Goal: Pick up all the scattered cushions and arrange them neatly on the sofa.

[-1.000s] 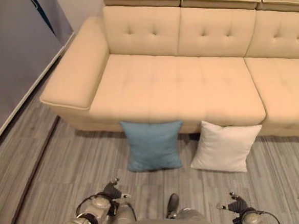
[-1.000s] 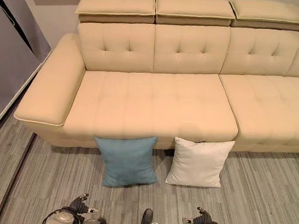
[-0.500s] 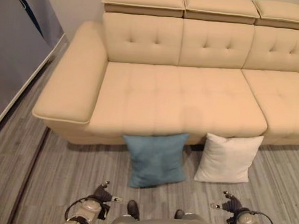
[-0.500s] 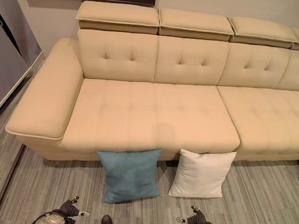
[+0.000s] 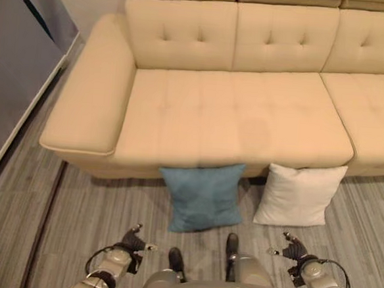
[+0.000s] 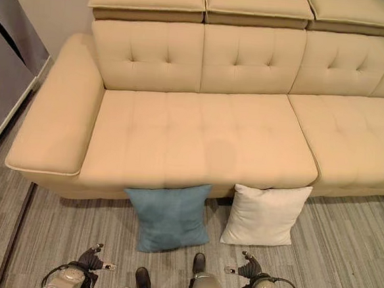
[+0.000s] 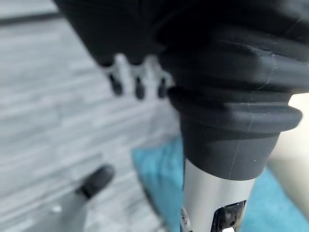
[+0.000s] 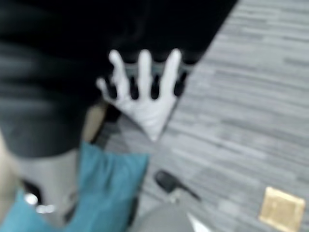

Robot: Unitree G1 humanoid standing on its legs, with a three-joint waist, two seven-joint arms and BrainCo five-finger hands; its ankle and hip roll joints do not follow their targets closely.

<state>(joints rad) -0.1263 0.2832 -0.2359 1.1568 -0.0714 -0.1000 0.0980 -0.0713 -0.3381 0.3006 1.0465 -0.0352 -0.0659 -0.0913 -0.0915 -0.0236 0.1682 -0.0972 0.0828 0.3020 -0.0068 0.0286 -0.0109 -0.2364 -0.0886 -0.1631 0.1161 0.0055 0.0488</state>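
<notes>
Both hands are at about the same height as half a second ago, while the whole scene has shifted with the camera: the sofa's headrests now run off the top edge, and the cushions themselves have not been moved. The blue cushion (image 6: 168, 216) is propped on the floor against the front edge of the beige sofa (image 6: 199, 141), below its left-hand seat. The white cushion (image 6: 265, 216) is propped just beside it, against the same front edge, nearer the seam between the two seats. Nothing has yet been placed on the sofa, whose seats lie bare, so the task is judged to be at its very start, with both cushions left to be lifted and arranged. The left hand (image 5: 134, 239) is held low, short of the blue cushion, its fingers relaxed and nothing gripped. The right hand (image 5: 291, 246) is held in front of the white cushion, fingers spread, likewise empty. Neither cushion is touched.
</notes>
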